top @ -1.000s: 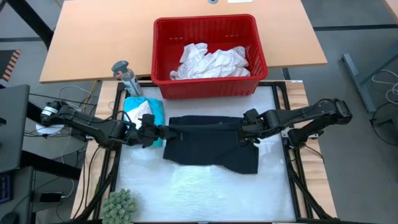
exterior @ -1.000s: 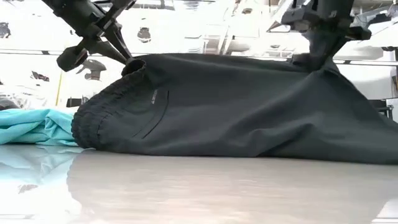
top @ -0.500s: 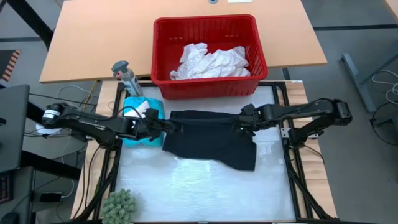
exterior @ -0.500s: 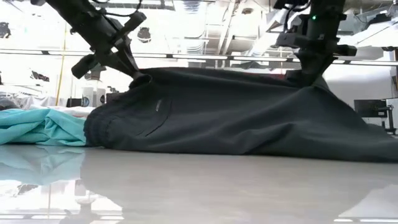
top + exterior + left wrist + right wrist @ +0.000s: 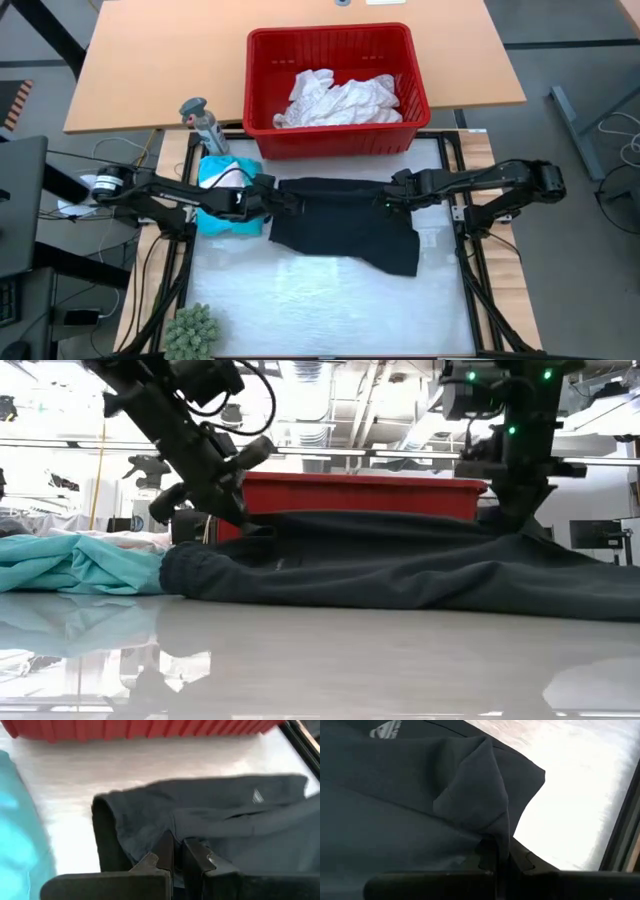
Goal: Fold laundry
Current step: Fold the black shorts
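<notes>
At the left edge of the white work surface (image 5: pixel 300 300) a teal garment (image 5: pixel 225 195) is seen lying in a loose heap, with a spray bottle (image 5: pixel 203 125) standing just behind it and a small green plant (image 5: pixel 192 328) near the front corner. Just beside the teal heap, the left gripper (image 5: pixel 278 198) is held low over the table, its fingers (image 5: pixel 197 857) pinched shut on the waistband corner of the black shorts (image 5: pixel 345 225). The shorts are held partly lifted over the middle of the surface, in front of the red basket (image 5: pixel 335 40), in which white laundry (image 5: pixel 340 98) is piled. At the shorts' other upper corner the right gripper (image 5: pixel 392 200) is closed on a raised fold of the same dark cloth, as the right wrist view shows.

The fabric is judged to be light, soft and limp: it sags between the two grips and drapes in creases, so no shape will be kept unless it is laid down. It is best taken by the thicker gathered waistband or by the corners, where a pinch holds several layers. A grip on a single thin layer could slip or drag the rest askew on the smooth, glossy surface.
</notes>
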